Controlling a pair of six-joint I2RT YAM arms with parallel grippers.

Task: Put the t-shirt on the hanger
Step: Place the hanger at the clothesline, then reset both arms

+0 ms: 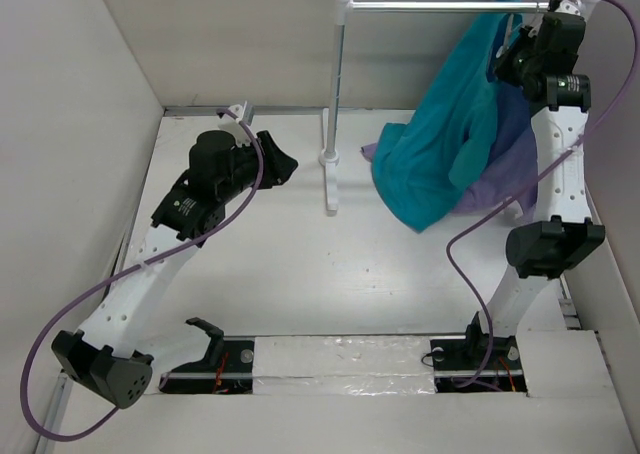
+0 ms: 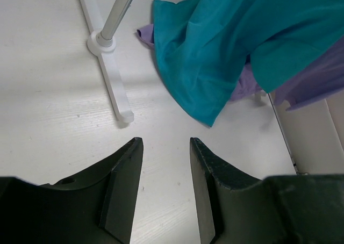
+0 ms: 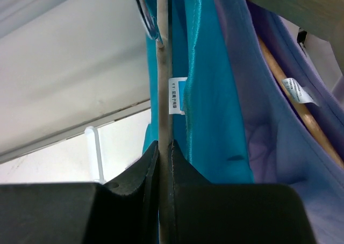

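Observation:
The teal t-shirt (image 1: 440,154) hangs from the right end of the rail, its lower part resting on the table. It also shows in the left wrist view (image 2: 226,50) and the right wrist view (image 3: 215,93), where a white label shows. My right gripper (image 1: 515,59) is up at the rail, shut on a thin grey bar of the hanger (image 3: 163,83), with the jaws (image 3: 164,144) pressed on either side. The hanger's hook (image 3: 142,13) curves off at the top. My left gripper (image 1: 280,159) is open and empty above the bare table (image 2: 165,142), left of the shirt.
A white rack stands at the back, with an upright pole (image 1: 335,94), a foot (image 2: 110,77) and a top rail (image 1: 440,6). A lilac-purple shirt (image 1: 500,174) hangs behind the teal one on a light wooden hanger (image 3: 290,88). White walls enclose the table.

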